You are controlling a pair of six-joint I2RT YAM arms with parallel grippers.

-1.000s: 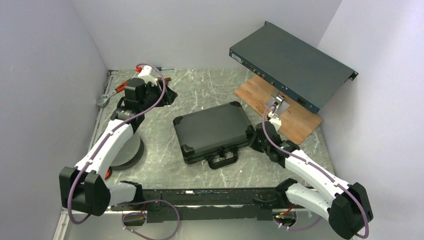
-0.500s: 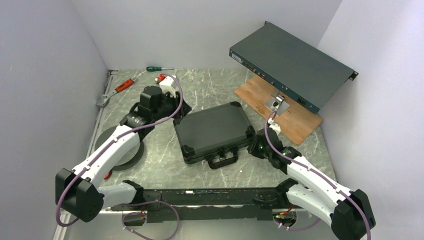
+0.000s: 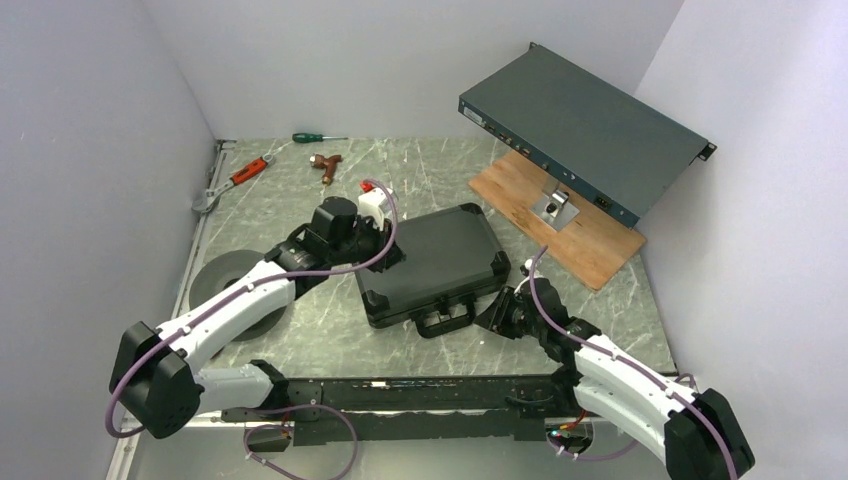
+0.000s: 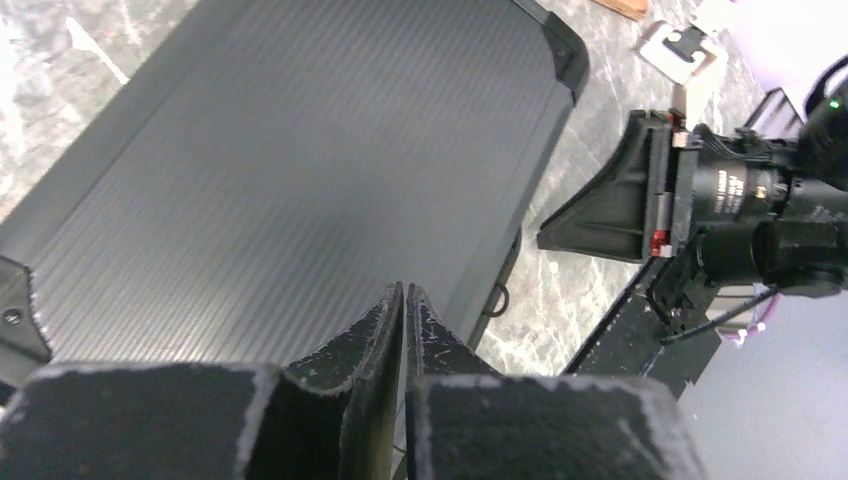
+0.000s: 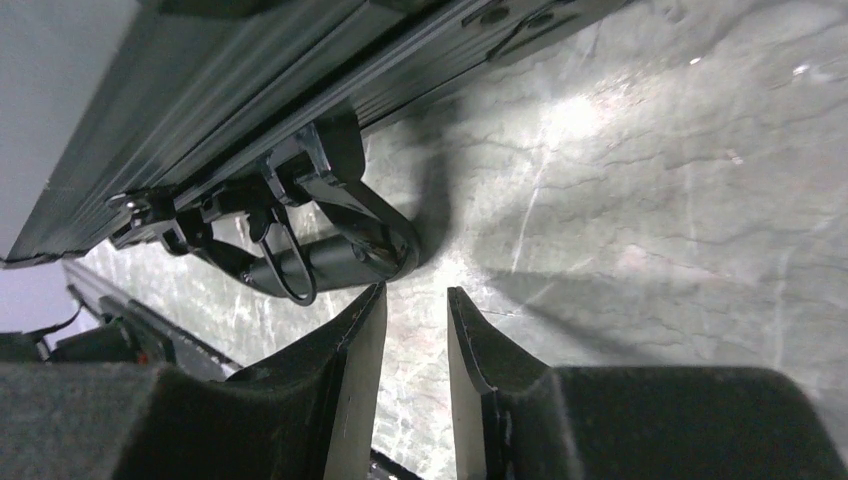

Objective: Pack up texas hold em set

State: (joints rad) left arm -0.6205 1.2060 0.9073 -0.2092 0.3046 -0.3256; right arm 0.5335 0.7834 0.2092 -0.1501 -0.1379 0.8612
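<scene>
Black hard case (image 3: pixel 440 258) lies shut, flat on the green marbled table (image 3: pixel 420 170), about mid-table and turned at an angle. It is rectangular. The lid is finely ribbed, matte, dark grey to black, with moulded caps at the corners (image 4: pixel 562 38). The black carry handle (image 3: pixel 446 321) sits on the near long edge, folded down against the tabletop. No chips, cards or dice can be seen outside the case. Left gripper (image 4: pixel 404 292) hangs over the left part of the lid, fingers drawn almost tip to tip with only a hairline slit and nothing between them; contact with the lid cannot be made out. Right gripper (image 5: pixel 415 295) is low over the table, just beside the handle's right end. Its jaws stand a narrow gap apart and are empty, with bare tabletop showing between the fingers. Well apart at the far right, a long grey-green rack box (image 3: pixel 585 140) leans over a wooden board (image 3: pixel 600 250).
</scene>
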